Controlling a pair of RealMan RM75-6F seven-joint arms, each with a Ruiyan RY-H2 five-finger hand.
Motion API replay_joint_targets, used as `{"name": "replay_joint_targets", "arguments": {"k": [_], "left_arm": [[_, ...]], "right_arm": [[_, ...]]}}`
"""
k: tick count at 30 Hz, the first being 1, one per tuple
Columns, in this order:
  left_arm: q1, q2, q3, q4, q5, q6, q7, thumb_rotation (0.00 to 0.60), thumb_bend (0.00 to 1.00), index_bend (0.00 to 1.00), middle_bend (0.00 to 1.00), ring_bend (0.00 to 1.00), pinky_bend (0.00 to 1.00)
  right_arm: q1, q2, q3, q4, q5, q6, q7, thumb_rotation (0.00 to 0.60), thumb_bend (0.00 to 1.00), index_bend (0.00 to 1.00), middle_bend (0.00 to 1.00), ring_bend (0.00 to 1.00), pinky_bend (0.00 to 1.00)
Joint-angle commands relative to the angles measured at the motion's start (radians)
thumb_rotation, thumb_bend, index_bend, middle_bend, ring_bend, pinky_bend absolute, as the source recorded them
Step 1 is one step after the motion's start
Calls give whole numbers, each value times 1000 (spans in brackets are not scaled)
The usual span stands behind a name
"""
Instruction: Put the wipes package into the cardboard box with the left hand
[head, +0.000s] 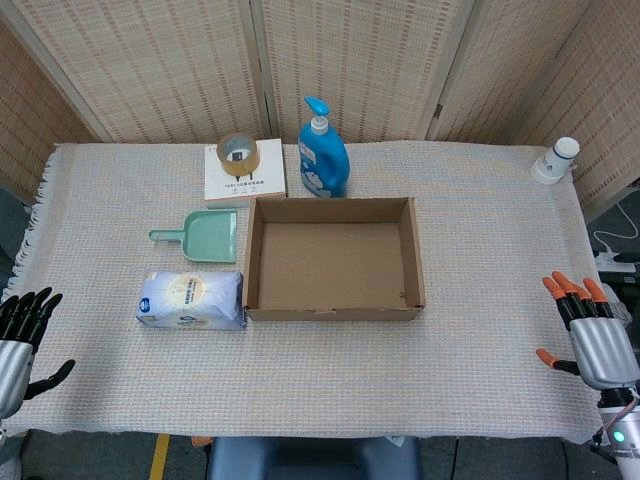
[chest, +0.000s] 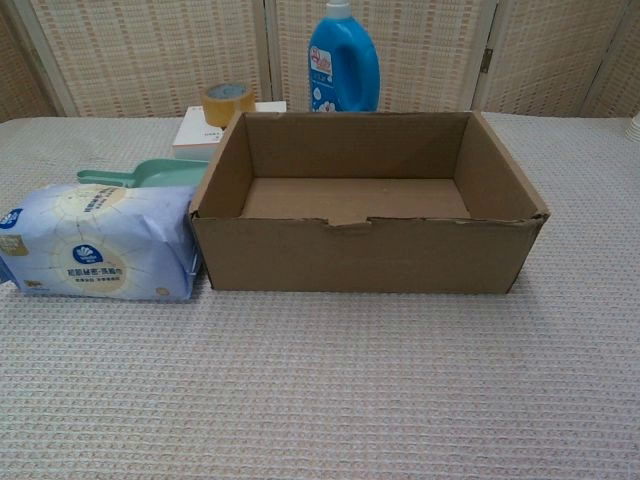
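Reach not begun: left hand (head: 22, 335) open, lower left; wipes package (head: 191, 300) beside box (head: 334, 313); next, grasp package

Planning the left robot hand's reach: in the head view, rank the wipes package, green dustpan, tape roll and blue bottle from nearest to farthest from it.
From the left robot hand:
1. Wipes package, front left.
2. Green dustpan, behind the package.
3. Tape roll, back, on a white box.
4. Blue bottle, back centre.
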Motion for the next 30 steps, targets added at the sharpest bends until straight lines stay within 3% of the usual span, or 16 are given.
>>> {"name": "replay_joint_targets", "arguments": {"k": [1,17,25,30], "left_arm": [[2,-3,6,-3,8,2,0,600,199,0,0,0,43],[-24,-15,-2,11,-40,-67,9,600,200,0,0,0,42],[-32,6,-8,-6,-44,-75,50,600,200,0,0,0,41],[-61,44,-7,-41,-63,-141,49,600,182,0,0,0,41]], "right_arm": [[-1,2,1,-7,-4,6,-2,600,0,55,0,0,0],[6,11,1,-14,23,-25,-11,600,0,55,0,0,0],[7,5,-3,-18,20,-28,-22,600,0,55,0,0,0],[6,12,-7,-36,31,-40,-35,600,0,55,0,0,0]]}}
